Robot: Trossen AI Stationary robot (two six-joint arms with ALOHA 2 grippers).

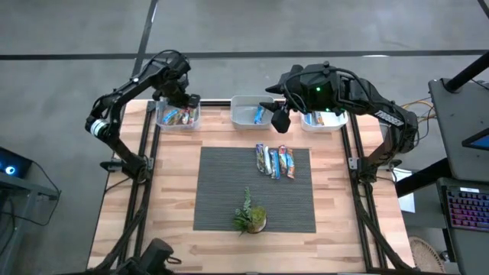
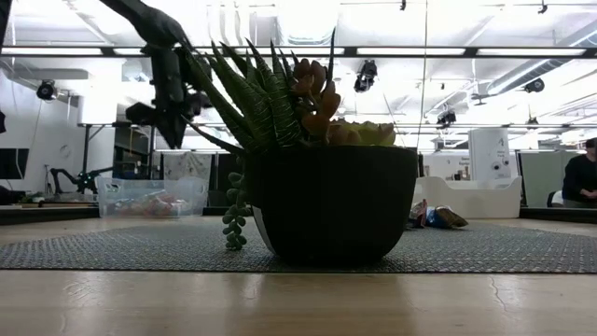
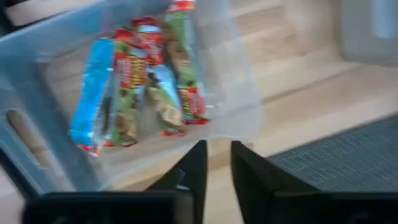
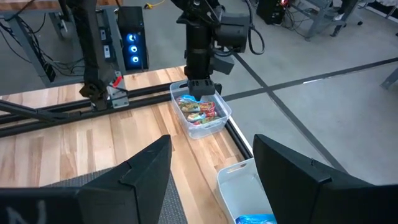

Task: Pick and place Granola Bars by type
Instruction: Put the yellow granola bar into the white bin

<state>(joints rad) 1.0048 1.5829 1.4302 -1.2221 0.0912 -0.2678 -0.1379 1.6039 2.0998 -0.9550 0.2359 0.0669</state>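
The left gripper (image 1: 186,100) hangs just above the clear plastic bin at the desk's far left (image 1: 177,125), which holds a handful of granola bars in shiny red, green and blue wrappers (image 3: 140,78). In its own wrist view the two dark fingers (image 3: 194,171) stand close together with only a slim gap between them and nothing in it; whether they are fully closed I cannot tell. The right gripper (image 1: 280,116) hovers near the middle clear bin (image 1: 246,99), where one blue-wrapped bar (image 1: 259,114) lies, its jaws about half open and empty. A third bin at the far right (image 1: 328,127) sits mostly under that arm. The unsorted row of slim foil-wrapped bars (image 1: 275,161) lies side by side on the grey woven mat (image 1: 221,187), touching one another, with the small potted green succulent (image 1: 250,217) nearer the front of the mat.

The risk from here, as I judge it, lies in that tight row: jaws coming down on one bar could pinch its neighbour too, or skid off the slick wrapper and scatter the rest. The mixed colours also invite dropping a bar in the wrong bin. The right arm, reaching down toward the mat, could clip the middle bin's wall.
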